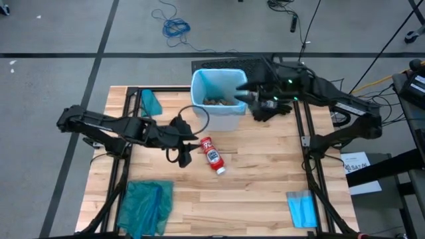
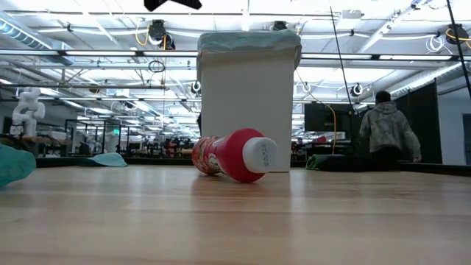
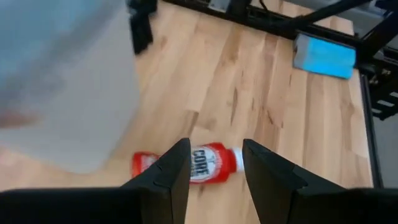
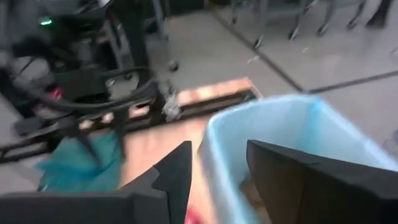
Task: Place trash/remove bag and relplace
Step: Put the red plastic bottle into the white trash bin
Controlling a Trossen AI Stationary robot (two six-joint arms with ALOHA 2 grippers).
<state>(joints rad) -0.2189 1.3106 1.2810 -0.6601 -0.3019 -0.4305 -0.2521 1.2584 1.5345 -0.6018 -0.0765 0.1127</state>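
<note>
A white bin (image 1: 219,113) stands at the table's far middle, lined with the light-blue bag (image 1: 222,81), whose edge is folded over the rim (image 2: 249,40). Brown paper scraps (image 1: 219,101) lie inside. The red-and-white bottle (image 1: 212,154) lies on its side on the wood in front of the bin, its white cap (image 2: 260,154) toward the near edge. My left gripper (image 1: 184,151) hovers open just left of the bottle (image 3: 186,167), which shows beyond its fingers. My right gripper (image 1: 240,97) is open above the bin's right rim (image 4: 273,118), with nothing between its fingers.
A teal-green plastic bag (image 1: 146,202) lies at the near left, a small teal piece (image 1: 151,103) at the far left, and a flat folded blue sheet (image 1: 302,207) at the near right. Black frame rails (image 1: 305,133) run along both table sides. A person (image 2: 384,132) stands beyond the table.
</note>
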